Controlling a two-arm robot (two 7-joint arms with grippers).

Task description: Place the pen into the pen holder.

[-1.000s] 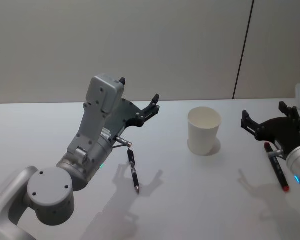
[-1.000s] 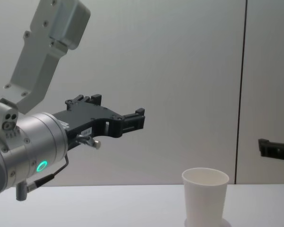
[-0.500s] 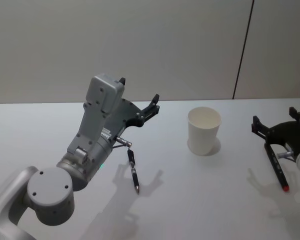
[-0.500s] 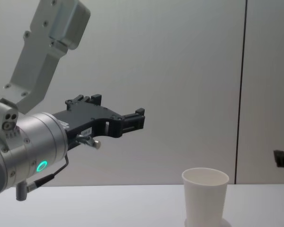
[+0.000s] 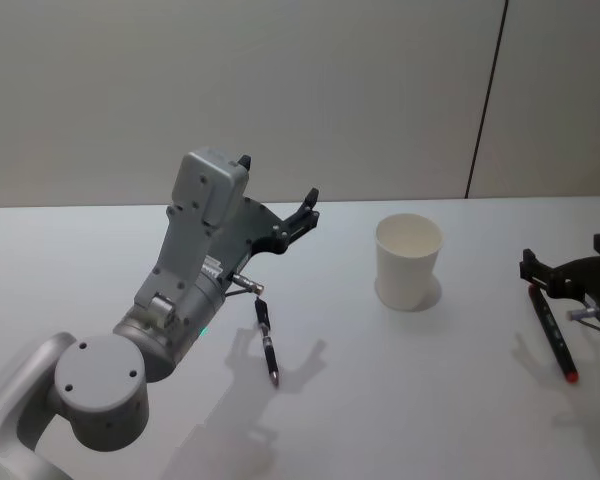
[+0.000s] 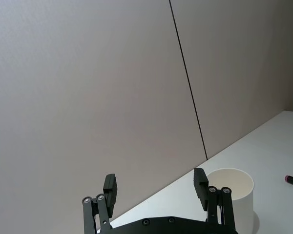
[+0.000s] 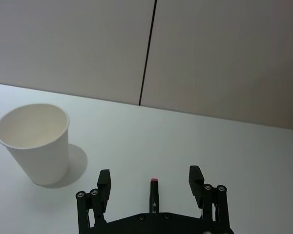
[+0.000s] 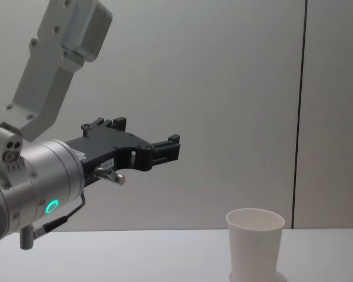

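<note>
Spanning the whole scene, a white matte table (image 5: 430, 420) is seen, flat and smooth, backed by a plain grey wall (image 5: 280, 80) that is split by one thin dark vertical seam.

Next in bulk, the left arm (image 5: 185, 290) is raised over the table's left half. It is built of rounded silver-grey joints and a boxy grey link, w/ a green light ring (image 8: 52, 205) on the wrist housing. The left gripper (image 5: 277, 180) is made of flat black plates w/ angular fingers. These are spread wide w/ nothing btwn them, and are pointed twd the wall, well above the table.

The right gripper (image 5: 565, 255), of the same black plate build, is seen low at the table's right edge. Its fingers are also spread wide and nothing is gripped.

The pen holder (image 5: 408, 262), a plain white paper cup, is tapered, wider at the top and finished w/ a rolled rim. It is stood upright on the table btwn the two grippers, w/ a soft shadow at its base.

The red-tipped pen (image 5: 552, 335), a slim dark barrel, is laid flat to the right of the holder, well apart from it. In the right wrist view it (image 7: 154, 195) is lined up btwn the right gripper's fingers, ungripped.

A black pen (image 5: 268, 345), also slim, is laid flat just beside the left arm's wrist, well apart from the holder.
</note>
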